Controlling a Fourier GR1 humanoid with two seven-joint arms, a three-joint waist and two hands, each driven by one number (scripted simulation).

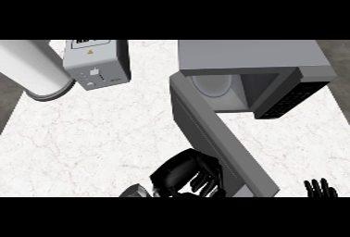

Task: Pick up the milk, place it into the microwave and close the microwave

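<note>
Nearest the view's lower edge, the left hand (186, 178) is sitting low on the white marble counter (103, 134), its black fingers curling inward as if round something. Whatever it may be gripping is hidden behind the fingers, so the milk cannot be made out anywhere; it is possibly inside that curl, but the view is not showing it. A small grey shape (134, 190) is peeking out just to the left of the hand, too little of it visible to name.

At the lower right corner, the right hand (320, 189) is resting with its fingers pointing up and straight, holding nothing, well apart from the left hand.

Just beside the left hand, on its right, the microwave door (215, 134) is standing wide open, running as a long grey slab from near the hand back toward the oven. Farther back, the microwave (253, 60) is sitting with its cavity facing the view; the round turntable (212, 85) is showing pale inside, and the dark control panel (287, 99) is lying along its right side.

To the left, a grey toaster (97, 65) is standing near the counter's far edge, and just beside it a white cylinder (31, 67) is leaning out over the corner.
</note>
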